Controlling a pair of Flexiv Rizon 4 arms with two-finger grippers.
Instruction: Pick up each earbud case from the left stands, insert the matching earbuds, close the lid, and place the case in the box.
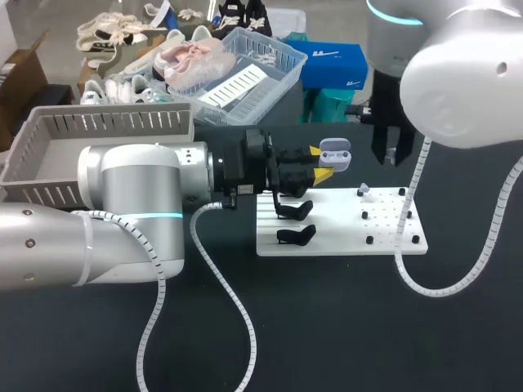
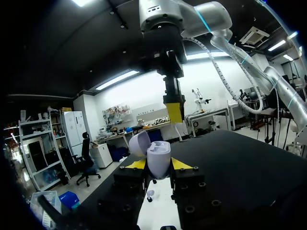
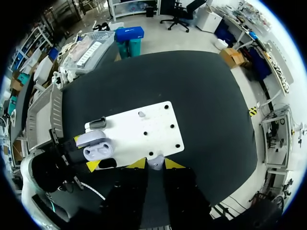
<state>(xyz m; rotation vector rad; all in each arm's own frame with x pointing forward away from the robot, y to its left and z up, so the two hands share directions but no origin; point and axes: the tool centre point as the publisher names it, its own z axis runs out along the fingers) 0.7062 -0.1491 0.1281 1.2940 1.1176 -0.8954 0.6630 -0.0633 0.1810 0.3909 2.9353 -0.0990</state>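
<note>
My left gripper (image 1: 324, 164) is shut on a lavender earbud case (image 1: 335, 153), held sideways above the white board (image 1: 384, 237) with its lid open. In the left wrist view the case (image 2: 158, 158) sits between the yellow tips and its lid (image 2: 139, 143) is swung back. My right gripper (image 1: 391, 159) hangs above and beyond the case. In the right wrist view it is shut on a small white earbud (image 3: 155, 163), to the right of the open case (image 3: 98, 147). Another earbud (image 1: 364, 190) lies on the board. Two black stands (image 1: 295, 211) (image 1: 296, 237) at the board's left are bare.
A grey slatted box (image 1: 106, 122) stands at the back left, behind my left arm. A clear basket (image 1: 278, 77) with shoes and paper lies behind the table. Small black pegs (image 1: 369, 240) dot the board's right half. White cables hang from both arms.
</note>
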